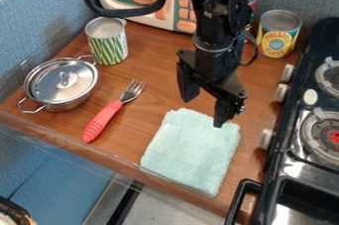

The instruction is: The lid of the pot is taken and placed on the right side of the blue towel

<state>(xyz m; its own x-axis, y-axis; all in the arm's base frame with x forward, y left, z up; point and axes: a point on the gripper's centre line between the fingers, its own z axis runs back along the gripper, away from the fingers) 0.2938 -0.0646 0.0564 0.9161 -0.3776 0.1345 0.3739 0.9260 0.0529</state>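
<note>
Near far edge of blue towel [192, 152], gripper [204, 111] hangs empty, fingers wide. Past the fork [106, 119], at view's left: metal lid [50, 79] on pot [67, 104]. Best centre over knob [65, 79], descend straight, pinch squarely, lift level.

Bright, even light, glare on metal lid, faint shadows, slightly soft detail

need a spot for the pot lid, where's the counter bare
Bare wood: between the fork and the towel, plus a narrower strip between towel and stove. Crowded: the left side, pot and striped can close together, and near the towel's far edge, where the gripper hangs.
</note>
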